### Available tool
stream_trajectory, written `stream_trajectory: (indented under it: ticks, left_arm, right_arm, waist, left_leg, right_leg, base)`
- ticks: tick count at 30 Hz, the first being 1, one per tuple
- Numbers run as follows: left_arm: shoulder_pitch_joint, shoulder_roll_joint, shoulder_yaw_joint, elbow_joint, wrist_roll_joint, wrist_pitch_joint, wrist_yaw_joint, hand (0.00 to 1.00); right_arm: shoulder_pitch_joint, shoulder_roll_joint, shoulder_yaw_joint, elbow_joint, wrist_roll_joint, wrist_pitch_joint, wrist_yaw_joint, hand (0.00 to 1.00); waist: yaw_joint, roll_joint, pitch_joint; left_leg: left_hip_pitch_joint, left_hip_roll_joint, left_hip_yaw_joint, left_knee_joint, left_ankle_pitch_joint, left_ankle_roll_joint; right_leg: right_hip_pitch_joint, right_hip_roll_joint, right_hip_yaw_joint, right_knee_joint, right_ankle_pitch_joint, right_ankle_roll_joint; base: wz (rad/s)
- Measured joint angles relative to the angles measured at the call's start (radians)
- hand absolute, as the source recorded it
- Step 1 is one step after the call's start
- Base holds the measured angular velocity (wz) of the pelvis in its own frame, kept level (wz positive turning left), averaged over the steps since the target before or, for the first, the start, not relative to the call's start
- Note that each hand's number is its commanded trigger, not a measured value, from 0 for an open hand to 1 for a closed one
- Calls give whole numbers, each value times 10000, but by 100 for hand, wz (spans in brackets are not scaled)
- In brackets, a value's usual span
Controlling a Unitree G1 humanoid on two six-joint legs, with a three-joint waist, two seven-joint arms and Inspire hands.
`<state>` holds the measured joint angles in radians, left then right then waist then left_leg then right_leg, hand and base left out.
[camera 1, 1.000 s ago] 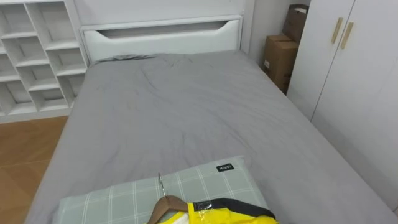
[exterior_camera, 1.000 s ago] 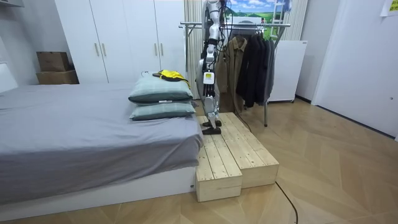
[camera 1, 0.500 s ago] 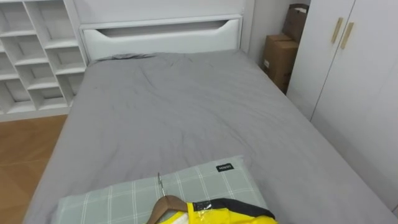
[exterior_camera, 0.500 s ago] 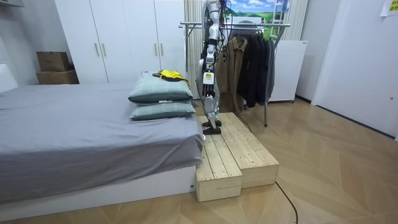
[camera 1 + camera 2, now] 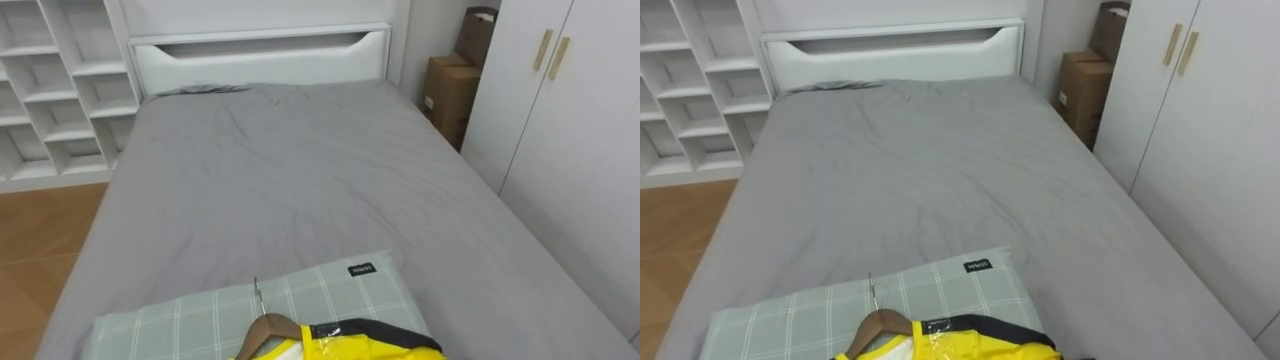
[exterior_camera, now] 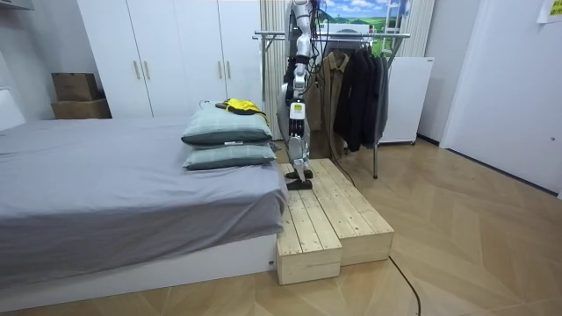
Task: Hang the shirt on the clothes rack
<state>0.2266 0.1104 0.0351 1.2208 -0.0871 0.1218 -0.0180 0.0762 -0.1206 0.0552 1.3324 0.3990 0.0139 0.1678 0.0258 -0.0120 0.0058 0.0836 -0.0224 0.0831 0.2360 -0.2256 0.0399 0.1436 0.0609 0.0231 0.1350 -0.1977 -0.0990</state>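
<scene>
A yellow garment (image 5: 360, 345) with a dark shoulder lies on a wooden hanger (image 5: 265, 328), whose metal hook points up the bed. It rests on the upper of two stacked grey checked pillows (image 5: 200, 315) at the near end of the bed, right below my view. From the room view the garment (image 6: 241, 106) sits on the pillows (image 6: 228, 127) just in front of me. I stand upright on a wooden platform (image 6: 325, 219) facing the bed. My left hand (image 6: 294, 112) hangs by my side.
The grey bed (image 5: 300, 180) stretches ahead to a white headboard. White wardrobe doors (image 5: 570, 120) and cardboard boxes (image 5: 450, 90) stand on the right, white shelves (image 5: 50, 90) on the left. A clothes rack (image 6: 351, 35) with dark coats (image 6: 351, 88) stands behind me.
</scene>
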Motion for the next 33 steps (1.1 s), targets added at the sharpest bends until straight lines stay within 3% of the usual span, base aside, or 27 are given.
stream_trajectory:
  ticks: [12, 22, 28, 33]
  left_arm:
    - [22, 10, 32, -29, -200, 3, 348, 0]
    - [142, 81, 1069, -718, 135, -74, 1362, 0]
    - [-144, 274, 1561, -1688, 678, -788, 2854, 0]
    - [-330, 300, 1626, -1866, 1392, -1136, 3888, 0]
  right_arm:
    - [50, -2, 15, 11, 324, 29, -73, 0]
    - [59, -45, 7, -67, 246, 90, -133, 0]
    - [58, -196, -1, -62, 222, 65, -146, 0]
    - [107, -497, -16, -56, 218, 43, -140, 0]
  waist:
    - [27, 8, 10]
    - [64, 50, 12]
    - [26, 186, 21]
    - [-19, 319, 76]
  left_leg:
    - [37, -72, -22, -22, -6, 14]
    - [77, -81, -54, -75, -10, 20]
    - [187, -99, -151, -153, -11, 20]
    - [344, -107, -153, -234, -10, 20]
  right_leg:
    - [20, -69, -11, 10, -46, 80]
    - [56, -74, -101, 7, -56, 92]
    - [164, -79, -197, 9, -87, 73]
    - [308, -80, -212, -15, -92, 72]
  base:
    - [0]
    - [1]
    - [4]
    - [0]
